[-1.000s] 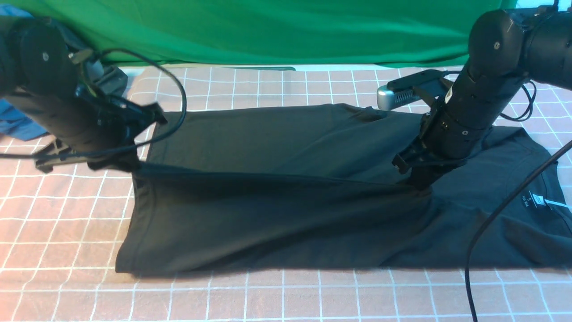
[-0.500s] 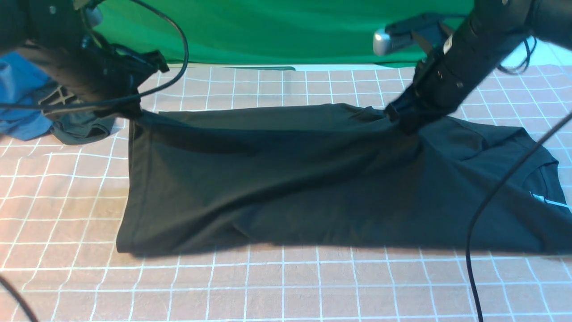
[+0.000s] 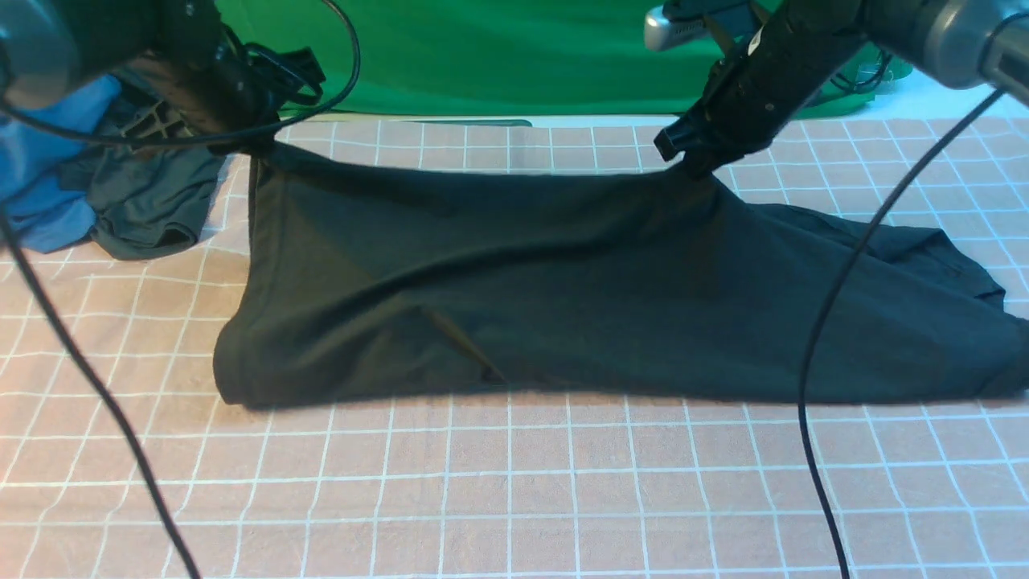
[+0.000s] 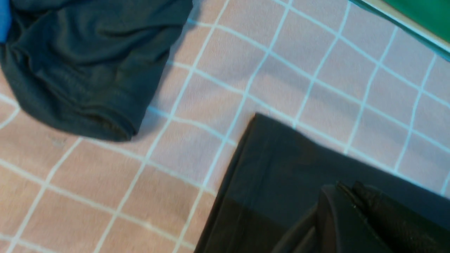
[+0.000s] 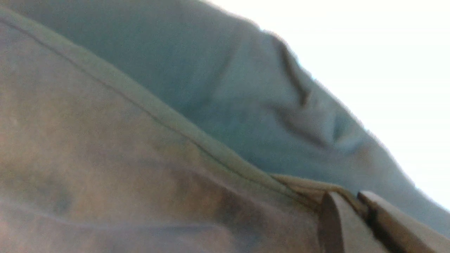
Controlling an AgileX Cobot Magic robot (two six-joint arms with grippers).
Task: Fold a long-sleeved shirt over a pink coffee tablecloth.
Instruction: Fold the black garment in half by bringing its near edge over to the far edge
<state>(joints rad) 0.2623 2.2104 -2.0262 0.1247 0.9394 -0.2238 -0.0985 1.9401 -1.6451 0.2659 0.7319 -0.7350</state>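
Shirt (image 3: pixel 563 297) lifted higher, long axis left-right

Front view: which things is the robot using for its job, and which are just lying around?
For the job: long-sleeved shirt, pink coffee tablecloth, left gripper and right gripper, both shut on the shirt's edge.
Just lying about: dark grey-green garment, blue garment, green cloth at the back.

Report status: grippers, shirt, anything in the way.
Shut: left gripper, right gripper, both on large black cotton long-sleeved shirt. Gripped edge raised, rest lying on pink white-gridded tablecloth. Crumpled dark grey-green garment beside left gripper, apart from shirt.
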